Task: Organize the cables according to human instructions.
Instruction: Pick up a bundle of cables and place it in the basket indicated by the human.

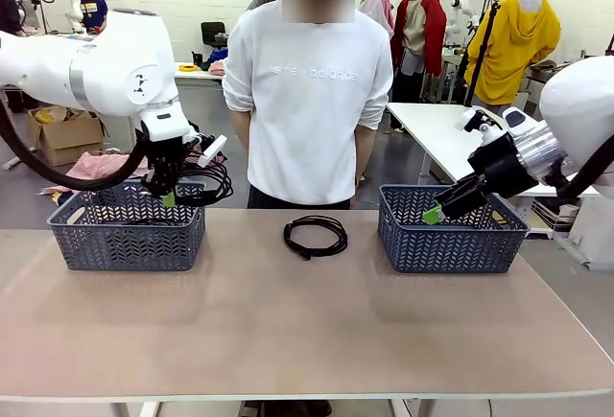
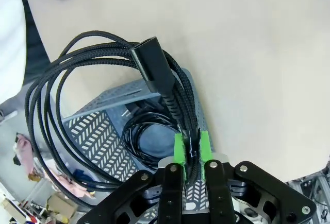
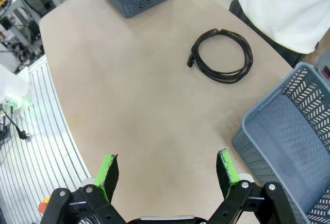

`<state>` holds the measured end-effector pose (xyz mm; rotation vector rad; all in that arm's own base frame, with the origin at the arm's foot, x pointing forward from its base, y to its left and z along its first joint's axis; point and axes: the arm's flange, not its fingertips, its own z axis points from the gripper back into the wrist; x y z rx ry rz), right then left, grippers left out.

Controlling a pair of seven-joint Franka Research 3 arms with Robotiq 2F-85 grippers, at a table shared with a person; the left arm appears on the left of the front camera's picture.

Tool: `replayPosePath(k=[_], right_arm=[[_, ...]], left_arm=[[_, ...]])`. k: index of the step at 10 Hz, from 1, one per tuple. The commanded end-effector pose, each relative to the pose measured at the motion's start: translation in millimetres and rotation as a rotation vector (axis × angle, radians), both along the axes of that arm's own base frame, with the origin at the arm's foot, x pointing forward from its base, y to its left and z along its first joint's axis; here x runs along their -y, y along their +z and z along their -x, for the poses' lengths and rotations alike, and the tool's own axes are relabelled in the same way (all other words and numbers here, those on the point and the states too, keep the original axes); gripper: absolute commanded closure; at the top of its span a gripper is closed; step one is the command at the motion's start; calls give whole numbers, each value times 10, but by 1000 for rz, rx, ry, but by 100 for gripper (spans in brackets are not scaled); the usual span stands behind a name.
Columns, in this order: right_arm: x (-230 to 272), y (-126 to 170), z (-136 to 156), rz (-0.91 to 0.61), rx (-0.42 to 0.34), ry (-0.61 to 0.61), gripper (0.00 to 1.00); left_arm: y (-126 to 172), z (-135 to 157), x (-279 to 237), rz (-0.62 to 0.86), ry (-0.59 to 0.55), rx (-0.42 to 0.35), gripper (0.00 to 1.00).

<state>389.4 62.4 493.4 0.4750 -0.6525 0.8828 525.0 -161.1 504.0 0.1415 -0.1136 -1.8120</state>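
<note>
1 cable (image 2: pixel 149 67) clenched in left gripper (image 2: pixel 192 149) above basket rim (image 2: pixel 118 92); right gripper (image 3: pixel 167 170) gaping, seemingly over open tabletop (image 3: pixel 134 80).

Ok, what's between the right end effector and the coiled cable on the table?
Bare tabletop, in the right wrist view, from the right end effector to the coiled cable.

"new balance" on the person's white sweatshirt (image 1: pixel 307 129)

Braided matt cable (image 2: pixel 103 49), plastic lattice basket (image 2: pixel 98 136)
</note>
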Motion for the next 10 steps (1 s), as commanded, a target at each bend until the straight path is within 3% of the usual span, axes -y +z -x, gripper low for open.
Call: replayPosePath(k=[1,10], right_arm=[[0,-9,-35,-24,19,21,0],[0,-9,-35,-24,19,21,0]], left_arm=[[-59,-41,-55,4,30,20,87],[-368,-612,-931,-11,268,54,87]])
